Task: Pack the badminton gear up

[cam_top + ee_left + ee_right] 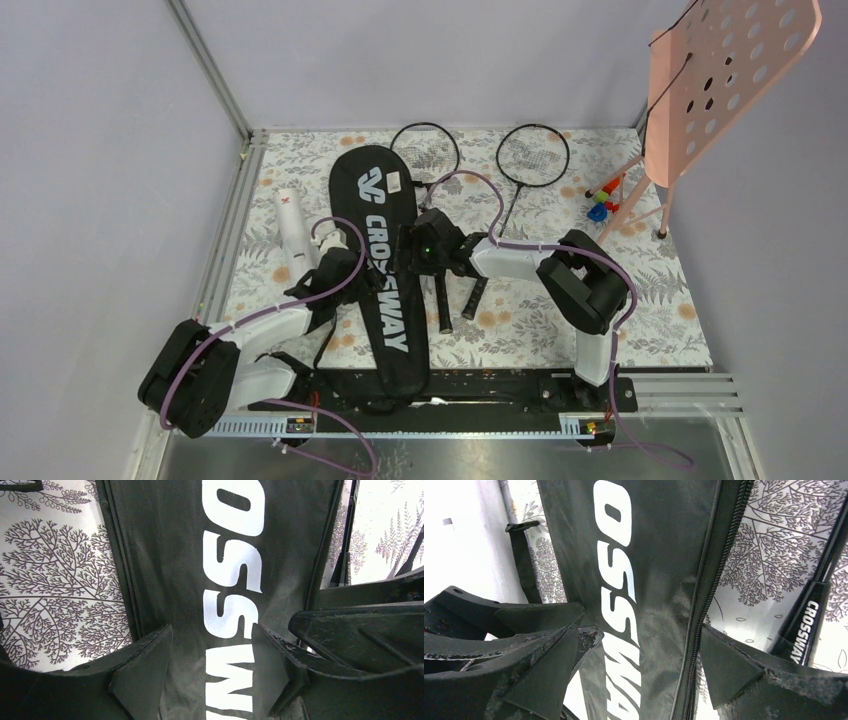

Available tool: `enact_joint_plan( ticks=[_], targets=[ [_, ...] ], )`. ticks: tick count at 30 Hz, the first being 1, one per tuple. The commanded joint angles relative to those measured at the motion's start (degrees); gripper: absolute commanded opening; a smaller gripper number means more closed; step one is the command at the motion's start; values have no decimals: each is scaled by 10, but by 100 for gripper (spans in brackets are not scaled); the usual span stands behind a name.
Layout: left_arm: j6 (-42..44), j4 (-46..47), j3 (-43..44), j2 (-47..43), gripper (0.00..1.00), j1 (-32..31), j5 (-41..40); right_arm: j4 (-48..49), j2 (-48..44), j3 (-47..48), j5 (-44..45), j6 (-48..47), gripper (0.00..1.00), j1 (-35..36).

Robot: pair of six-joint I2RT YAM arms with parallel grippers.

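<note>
The black "CROSSWAY" bag lies lengthwise in the middle of the floral table, zip shut along its right edge. My left gripper is down on the bag's left part, jaws apart with the lettered fabric between them. From the right, my right gripper stands wide open across the bag's zip edge. Two black rackets lie behind and right of the bag. One racket handle lies just beside the right finger. A white tube lies left of the bag.
A pink perforated board on a stand rises at the back right, with small coloured toys at its foot. A metal rail borders the table's left side. The bag's strap trails off its left edge.
</note>
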Motion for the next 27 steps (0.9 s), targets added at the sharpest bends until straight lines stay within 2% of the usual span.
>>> enact_joint_plan(
  ticks=[1, 4, 10, 14, 16, 19, 21, 24, 27],
  targets=[
    [-5, 4, -12, 15, 66, 1, 24, 116, -34, -34, -39, -2, 94, 5],
    [-5, 11, -12, 22, 65, 1, 32, 130, -36, -35, -56, -6, 93, 5],
    [-4, 22, -15, 30, 65, 1, 42, 172, -10, -41, -109, 9, 78, 5],
    [-3, 23, -15, 32, 65, 1, 43, 128, 1, -29, -88, 4, 79, 5],
    [-2, 22, -15, 33, 65, 1, 43, 122, 0, -31, -79, -1, 75, 5],
    [0, 22, -12, 35, 65, 1, 46, 125, -6, -40, -73, -4, 52, 5],
    [0, 22, -10, 35, 65, 1, 50, 125, -17, -45, -66, -10, 31, 5],
    [-1, 17, -5, 27, 65, 1, 55, 101, -43, -49, -40, -41, 14, 5],
    [1, 0, 7, 3, 65, 1, 63, 69, -81, -52, -19, -108, 5, 5]
  ],
)
